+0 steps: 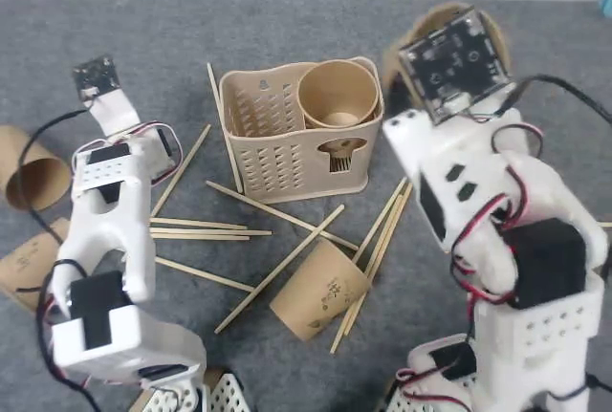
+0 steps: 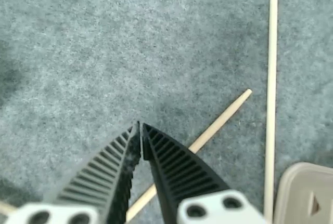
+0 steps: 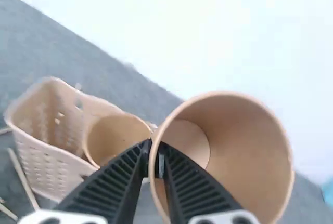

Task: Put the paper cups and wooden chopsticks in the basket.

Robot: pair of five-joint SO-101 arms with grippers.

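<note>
The beige basket stands mid-table with one paper cup upright inside it. My right gripper is shut on the rim of another paper cup, held up in the air just right of the basket and tipped on its side. My left gripper is shut and holds nothing; it hovers low over the carpet next to a chopstick and a second chopstick. Several wooden chopsticks lie scattered in front of the basket.
A paper cup lies on its side among chopsticks in front of the basket. Another cup lies at the far left, with a third brown cup below it. Both arm bases stand at the near edge. The floor is grey carpet.
</note>
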